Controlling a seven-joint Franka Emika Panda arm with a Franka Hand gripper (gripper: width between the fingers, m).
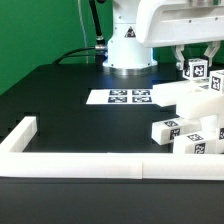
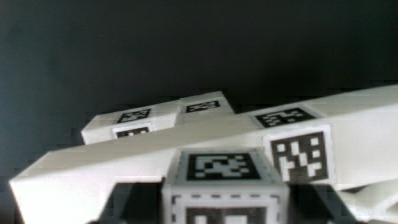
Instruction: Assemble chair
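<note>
My gripper (image 1: 197, 60) hangs at the exterior view's right, above the pile of white chair parts. It is shut on a small white block with a black-and-white tag (image 1: 197, 70), held just above the other parts. In the wrist view the block (image 2: 222, 175) sits between my dark fingers (image 2: 139, 200), with the gripper (image 2: 226, 206) closed around it. Below it lie a long white piece (image 2: 107, 160) and a tagged block (image 2: 164, 117). More tagged chair parts (image 1: 188, 131) lie on the black table at the exterior view's right.
The marker board (image 1: 127, 97) lies flat in front of the robot base (image 1: 128, 50). A long white border wall (image 1: 90, 162) runs along the near edge and turns back at the exterior view's left (image 1: 22, 131).
</note>
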